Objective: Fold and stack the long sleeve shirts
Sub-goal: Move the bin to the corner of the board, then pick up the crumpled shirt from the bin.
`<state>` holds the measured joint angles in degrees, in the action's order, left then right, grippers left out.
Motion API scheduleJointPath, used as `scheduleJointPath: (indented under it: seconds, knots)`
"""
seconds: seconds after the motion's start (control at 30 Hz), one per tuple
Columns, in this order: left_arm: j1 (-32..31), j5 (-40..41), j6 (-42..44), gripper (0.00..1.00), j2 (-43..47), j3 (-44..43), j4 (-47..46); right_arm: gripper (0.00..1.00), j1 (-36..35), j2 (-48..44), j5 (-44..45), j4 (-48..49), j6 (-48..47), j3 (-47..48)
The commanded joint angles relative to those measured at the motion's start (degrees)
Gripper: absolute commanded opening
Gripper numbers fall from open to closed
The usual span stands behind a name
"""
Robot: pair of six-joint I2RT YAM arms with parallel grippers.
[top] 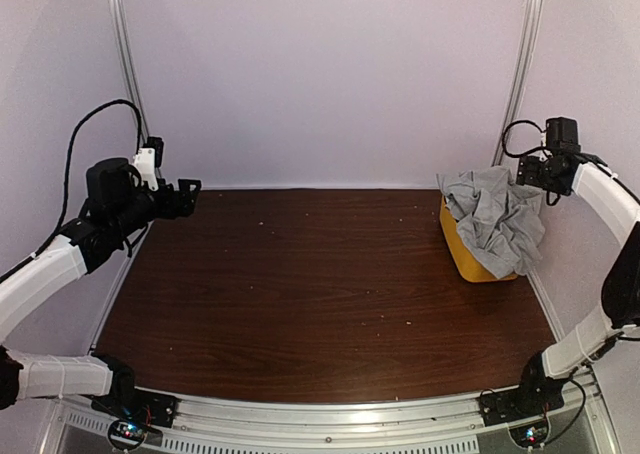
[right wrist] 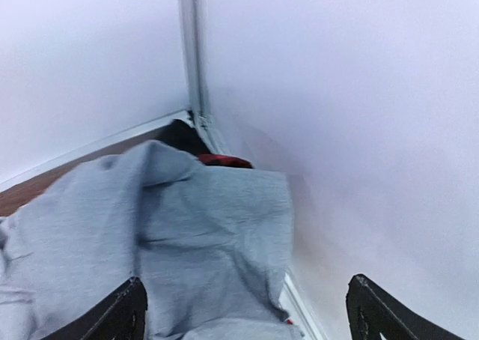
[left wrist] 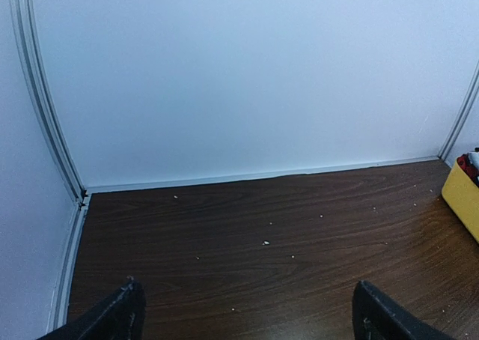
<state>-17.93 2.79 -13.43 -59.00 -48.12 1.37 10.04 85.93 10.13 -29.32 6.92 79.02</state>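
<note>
My right gripper (right wrist: 243, 321) hangs spread wide and grips nothing. The crumpled grey shirt (right wrist: 202, 235) lies just below and ahead of it, spilling over the yellow tub (top: 466, 254). A sliver of red cloth (right wrist: 224, 160) peeks out beyond the grey. My left gripper (left wrist: 247, 325) is likewise spread wide and holds nothing, over the brown table (left wrist: 284, 228), with the tub well off to its right.

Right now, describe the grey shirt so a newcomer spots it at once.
On the dark wooden table, look to the right edge for the yellow tub. The grey shirt is heaped over its top, spilling down the side. It is plain pale cloth, unlike the small red scrap behind it.
</note>
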Motion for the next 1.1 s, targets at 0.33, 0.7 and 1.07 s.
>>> scheduleJointPath:
  seconds: [0.33,0.7,1.07]
  knots:
    - [0.5,-0.1,-0.1,0.98,1.0,-1.3,-1.6,0.94,-17.9,0.1,-5.3,-0.7,1.9,-6.1]
    - [0.5,0.2,-0.2,0.98,1.4,-1.1,-0.1,0.02,-26.2,0.0,-5.5,-6.3,-1.0,10.1]
    - [0.5,1.3,-0.2,0.98,0.8,-1.1,0.0,0.03,-50.2,3.6,-33.2,3.1,1.6,34.7]
